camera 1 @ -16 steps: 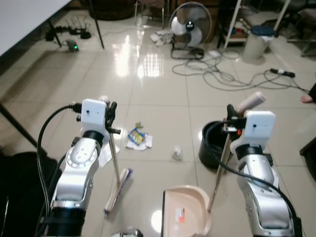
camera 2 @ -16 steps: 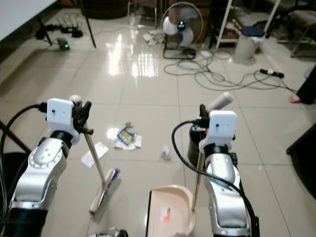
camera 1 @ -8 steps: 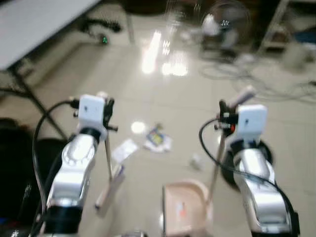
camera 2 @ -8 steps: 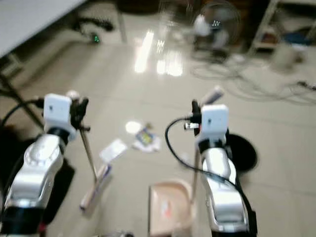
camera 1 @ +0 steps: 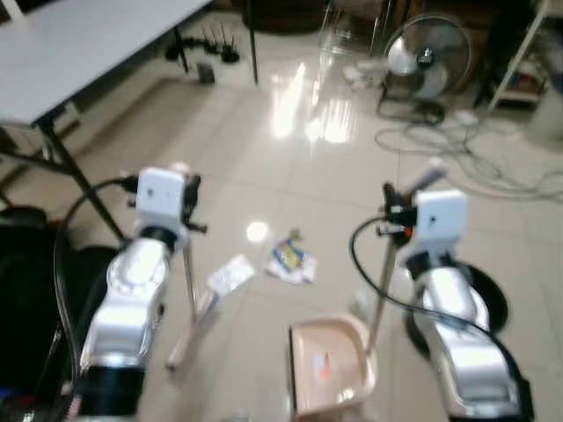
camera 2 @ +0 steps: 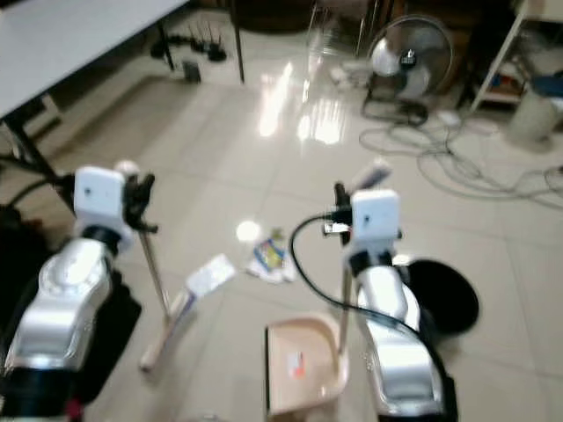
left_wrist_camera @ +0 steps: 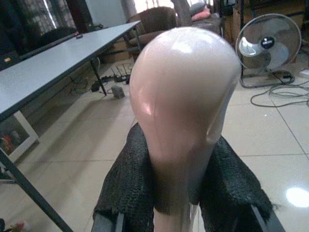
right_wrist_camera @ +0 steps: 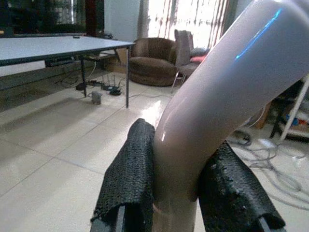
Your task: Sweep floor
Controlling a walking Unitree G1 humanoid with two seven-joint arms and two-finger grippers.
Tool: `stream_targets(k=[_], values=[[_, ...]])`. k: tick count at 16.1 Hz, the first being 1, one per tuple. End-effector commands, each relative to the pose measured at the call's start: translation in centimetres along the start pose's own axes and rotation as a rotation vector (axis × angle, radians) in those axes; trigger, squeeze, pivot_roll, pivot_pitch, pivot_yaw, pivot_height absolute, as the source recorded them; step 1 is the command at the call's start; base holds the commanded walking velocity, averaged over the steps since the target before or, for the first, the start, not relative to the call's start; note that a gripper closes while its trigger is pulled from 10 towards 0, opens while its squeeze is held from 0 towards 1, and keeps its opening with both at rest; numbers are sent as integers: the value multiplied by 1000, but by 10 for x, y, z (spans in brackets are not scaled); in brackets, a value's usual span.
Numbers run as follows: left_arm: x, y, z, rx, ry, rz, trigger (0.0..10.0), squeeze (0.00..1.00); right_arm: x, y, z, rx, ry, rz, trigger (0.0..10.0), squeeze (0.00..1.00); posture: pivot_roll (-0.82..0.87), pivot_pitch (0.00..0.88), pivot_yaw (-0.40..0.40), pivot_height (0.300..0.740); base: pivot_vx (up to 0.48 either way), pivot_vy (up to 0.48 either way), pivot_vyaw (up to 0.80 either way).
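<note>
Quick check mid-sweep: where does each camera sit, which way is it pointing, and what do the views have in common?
Left eye: head, looking down at floor; both arms, left gripper on broom, right gripper on dustpan.
Right eye: head stereo twin, same scene, slightly shifted.
Left wrist: along black fingers clamping broom's pink knob.
Right wrist: along fingers clamping dustpan's bent handle.
Shared: fan in eye and left wrist views.

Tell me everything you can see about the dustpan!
The dustpan is a pale peach, plastic-looking scoop resting on the shiny tiled floor, its rounded back away from the broom. A small sticker sits on its flat tray. A thin metal pole rises from its right side to a curved peach handle, which the right gripper clamps between its black fingers.
</note>
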State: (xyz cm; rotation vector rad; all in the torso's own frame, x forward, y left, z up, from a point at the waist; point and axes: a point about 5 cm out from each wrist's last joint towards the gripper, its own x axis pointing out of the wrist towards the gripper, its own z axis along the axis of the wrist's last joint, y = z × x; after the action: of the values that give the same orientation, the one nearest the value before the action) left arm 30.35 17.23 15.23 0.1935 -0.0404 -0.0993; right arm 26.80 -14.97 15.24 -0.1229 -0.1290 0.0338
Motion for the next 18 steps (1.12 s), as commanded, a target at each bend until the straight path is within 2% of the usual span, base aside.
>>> stream_targets(k=[1, 2, 9, 13, 16, 18], values=[[1, 7, 11, 21, -46, 14, 10000, 0, 4, 2, 11, 6, -49, 3, 10000, 0, 9, 69, 29, 740, 307, 0, 800], [0, 7, 10, 21, -45, 12, 10000, 0, 4, -1, 10, 66, -50, -28, 10000, 0, 11, 68, 24, 740, 307, 0, 0], [-6, 2, 6, 12, -33, -3, 10000, 0, 6, -1, 12, 50, -68, -5, 10000, 0, 12, 55, 18, 740, 309, 0, 0], [-3, -3, 8, 11, -39, -19, 10000, 0, 6, -1, 13, 54, -75, 0, 10000, 0, 3, 51, 27, 740, 360, 0, 0], [1, -4, 11, 5, -48, -24, 10000, 0, 6, 1, 13, 15, -73, 23, 10000, 0, 7, 58, 28, 740, 410, 0, 0], [2, -3, 11, 4, -49, -23, 10000, 0, 7, 2, 12, 21, -74, 10, 10000, 0, 6, 60, 31, 740, 422, 0, 800]])
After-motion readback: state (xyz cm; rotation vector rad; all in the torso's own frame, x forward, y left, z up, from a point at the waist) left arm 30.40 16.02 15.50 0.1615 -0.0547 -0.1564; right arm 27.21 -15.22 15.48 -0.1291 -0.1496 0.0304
